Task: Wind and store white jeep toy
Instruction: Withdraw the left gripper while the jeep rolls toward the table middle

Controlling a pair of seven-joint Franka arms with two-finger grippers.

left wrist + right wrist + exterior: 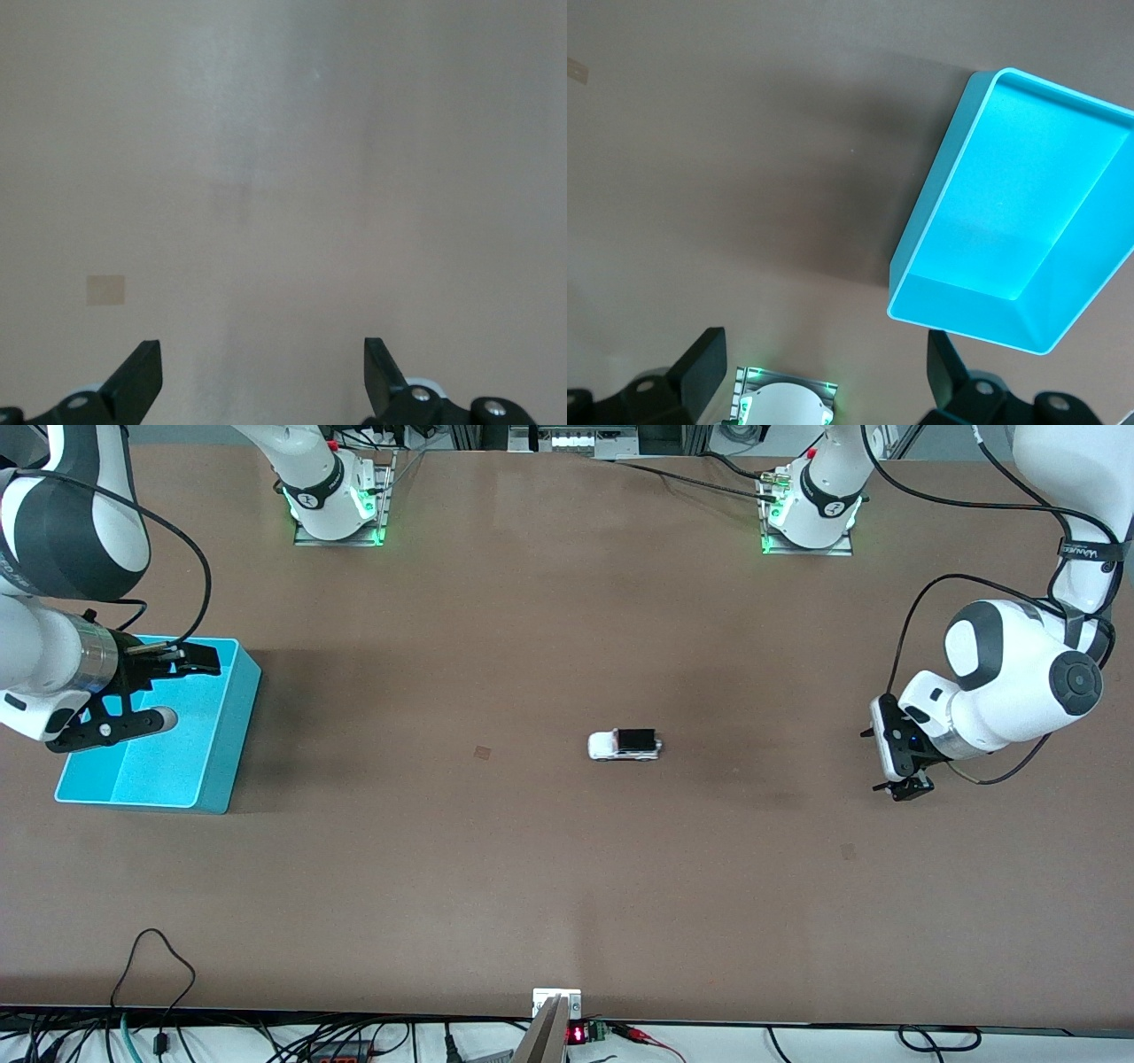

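The white jeep toy (625,745), a tiny white car with a black roof, stands on the brown table near its middle. It is in neither wrist view. The turquoise bin (232,731) stands at the right arm's end of the table and holds nothing. It also shows in the right wrist view (948,190). My right gripper (182,689) is open and empty, up over the bin; its jaws stand wide apart in the right wrist view (824,367). My left gripper (904,788) is open and empty over bare table at the left arm's end (261,372), well apart from the jeep.
The two arm bases (337,500) (811,514) stand along the table's edge farthest from the front camera. Small tape patches lie on the table (483,753) (848,851); one shows in the left wrist view (105,289). Cables run along the edge nearest the front camera.
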